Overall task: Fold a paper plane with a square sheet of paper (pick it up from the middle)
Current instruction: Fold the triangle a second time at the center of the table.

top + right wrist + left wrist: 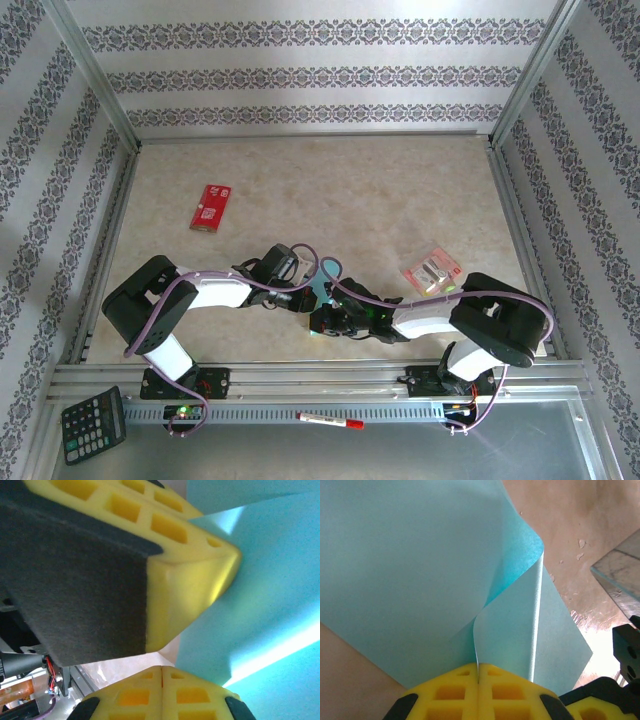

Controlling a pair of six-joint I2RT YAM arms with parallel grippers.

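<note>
Near the front edge of the table, roughly midway between the two bases, both arms reach inward and meet over the square sheet of paper. From above, just a sliver of light teal shows between the dark wrist housings.

The left gripper has its yellow fingers pressed tight together, and the sheet runs straight into the seam between them — it is pinched there. From that pinch the paper rises and curls: one flap bends over to a soft rounded fold at the upper right, while a flatter part spreads out below and to the right, its corner pointing toward the dark body of the other arm.

The right gripper is clenched too, with its fingertips meeting flush. Teal paper lies just beyond its tips and to the right, but whether any of it is caught between the pads I cannot tell. The left gripper's finger looms close above it, its tip touching the sheet.

Farther back on the table lie a red packet to the left and a pink-and-yellow packet to the right — both well apart from the paper. A calculator and a marker rest on the metal ledge in front of the bases.
</note>
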